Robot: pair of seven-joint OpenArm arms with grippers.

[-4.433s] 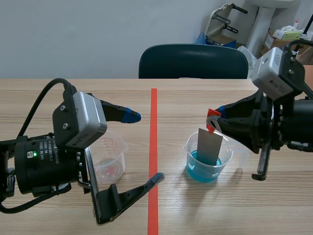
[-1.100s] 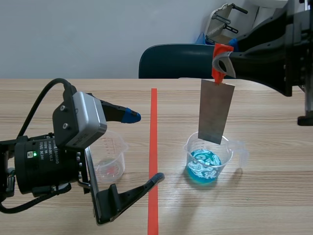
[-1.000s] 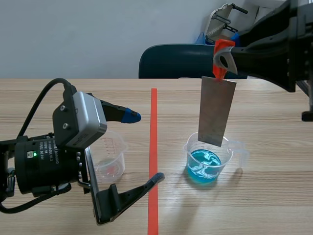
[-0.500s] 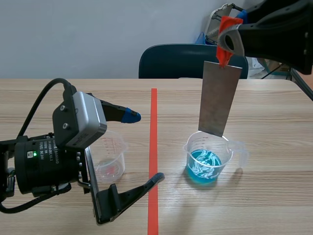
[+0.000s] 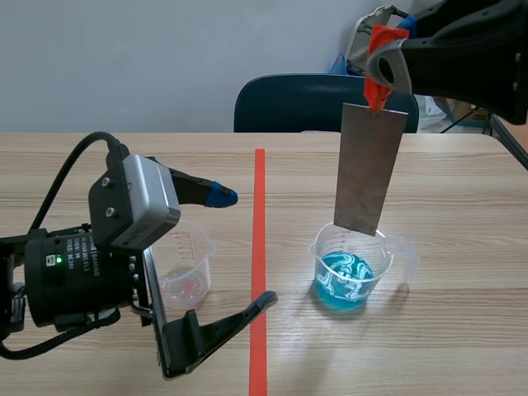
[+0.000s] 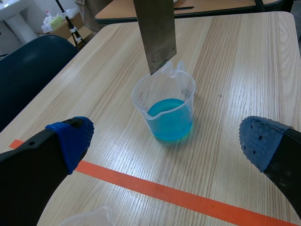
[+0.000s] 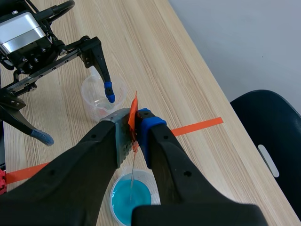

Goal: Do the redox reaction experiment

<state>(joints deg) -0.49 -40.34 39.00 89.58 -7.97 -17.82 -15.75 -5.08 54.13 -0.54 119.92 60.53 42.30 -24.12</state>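
A grey metal plate point(image 5: 369, 169) with an orange-red tab at its top hangs upright over a clear beaker of blue liquid point(image 5: 351, 268). Its lower edge is above the beaker's rim. My right gripper point(image 5: 381, 62) is shut on the tab, high above the table. The right wrist view looks down the plate's thin edge point(image 7: 132, 169) from that gripper point(image 7: 134, 123) to the beaker point(image 7: 131, 197). My left gripper point(image 5: 243, 247) stands open near an empty clear cup point(image 5: 186, 268). The left wrist view shows this gripper point(image 6: 164, 141) open, with the plate point(image 6: 155, 30) and blue beaker point(image 6: 167, 113) ahead.
An orange-red tape line point(image 5: 259, 247) runs down the table's middle between the two cups. A dark blue chair point(image 5: 326, 103) stands behind the far edge. The table's right edge point(image 6: 294, 28) lies beyond the beaker.
The right gripper has lifted the plate out of the blue liquid and raised it until its lower edge is above the beaker's rim. The liquid swirls. The left arm has not moved.
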